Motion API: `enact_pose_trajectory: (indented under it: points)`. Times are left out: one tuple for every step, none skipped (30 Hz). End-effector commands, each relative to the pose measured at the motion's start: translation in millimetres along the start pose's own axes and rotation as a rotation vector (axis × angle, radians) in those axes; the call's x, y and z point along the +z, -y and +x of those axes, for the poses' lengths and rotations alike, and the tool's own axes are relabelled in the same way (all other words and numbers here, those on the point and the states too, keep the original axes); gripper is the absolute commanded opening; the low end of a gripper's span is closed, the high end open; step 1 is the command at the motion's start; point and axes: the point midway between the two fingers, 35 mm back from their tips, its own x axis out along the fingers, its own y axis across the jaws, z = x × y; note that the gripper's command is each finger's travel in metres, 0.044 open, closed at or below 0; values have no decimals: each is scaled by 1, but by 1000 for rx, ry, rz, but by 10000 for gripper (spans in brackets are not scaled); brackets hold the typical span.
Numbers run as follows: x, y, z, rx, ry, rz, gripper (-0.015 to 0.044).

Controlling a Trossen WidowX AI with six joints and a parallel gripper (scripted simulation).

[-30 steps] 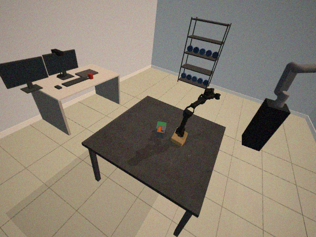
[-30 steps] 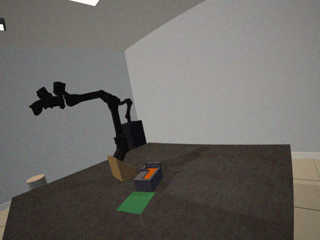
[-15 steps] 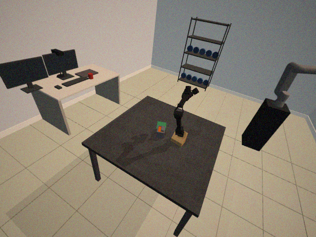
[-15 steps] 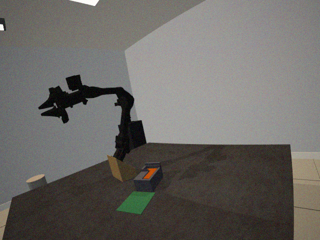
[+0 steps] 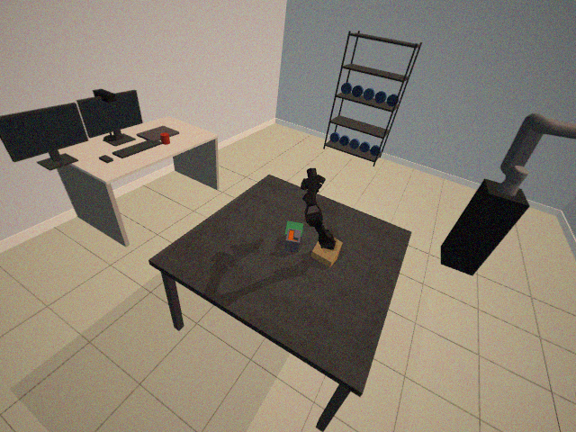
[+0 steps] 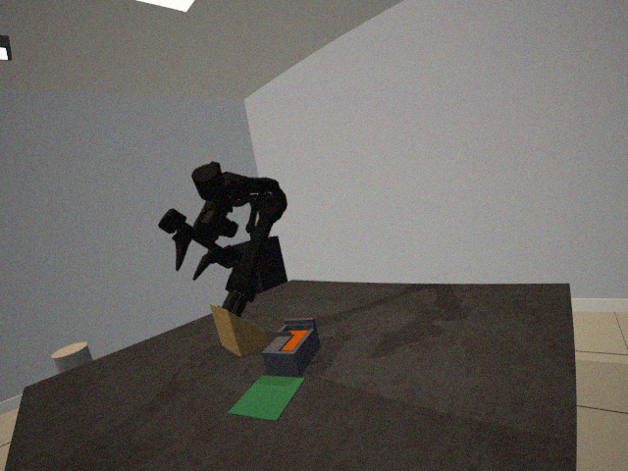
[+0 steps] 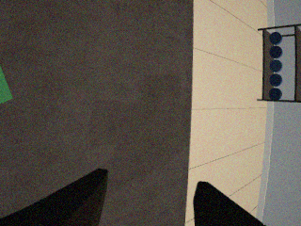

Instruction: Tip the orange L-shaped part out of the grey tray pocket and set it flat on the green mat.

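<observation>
The orange L-shaped part (image 5: 291,235) (image 6: 294,340) lies flush in the pocket of the grey tray (image 5: 292,245) (image 6: 288,362) near the middle of the dark table (image 5: 260,297) (image 6: 431,385). The green mat (image 5: 294,227) (image 6: 266,397) lies flat beside the tray; a sliver of it shows at the left edge of the wrist view (image 7: 3,85). My arm is folded over its base. My gripper (image 6: 186,272) (image 7: 152,185) hangs high above the table, well away from the tray, fingers pointing down. The fingers are partly apart with nothing between them.
The arm stands on a tan wooden block (image 5: 327,255) (image 6: 237,335) next to the tray. A metal shelf with blue balls (image 5: 372,97) (image 7: 277,66), a desk with monitors (image 5: 139,153) and a black pedestal with a grey arm (image 5: 483,228) stand on the floor around the table.
</observation>
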Motion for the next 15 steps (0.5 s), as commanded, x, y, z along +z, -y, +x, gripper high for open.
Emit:
enact_pose_trajectory:
  points:
    - [10, -76, -9, 201, 2, -121, 180]
    - [11, -93, -12, 249, 1, -148, 180]
    - [11, -111, -16, 298, -2, -174, 180]
    - [10, -129, -20, 347, -5, -199, 180]
    - [9, -147, -24, 397, -10, -224, 180]
    - [7, -164, -29, 447, -15, -246, 180]
    - [4, -181, -35, 497, -21, -269, 180]
    - [1, -198, -41, 547, -27, -291, 180]
    - [-3, -215, -48, 598, -35, -312, 180]
    - [-8, -231, -55, 649, -44, -332, 180]
    - [-14, -247, -62, 700, -54, -350, 180]
    - [-20, -262, -70, 752, -65, -368, 180]
    - [-25, -274, -77, 793, -75, -381, 180]
    - [-28, -281, -81, 819, -81, -389, 180]
    - [-30, -284, -83, 827, -84, -391, 180]
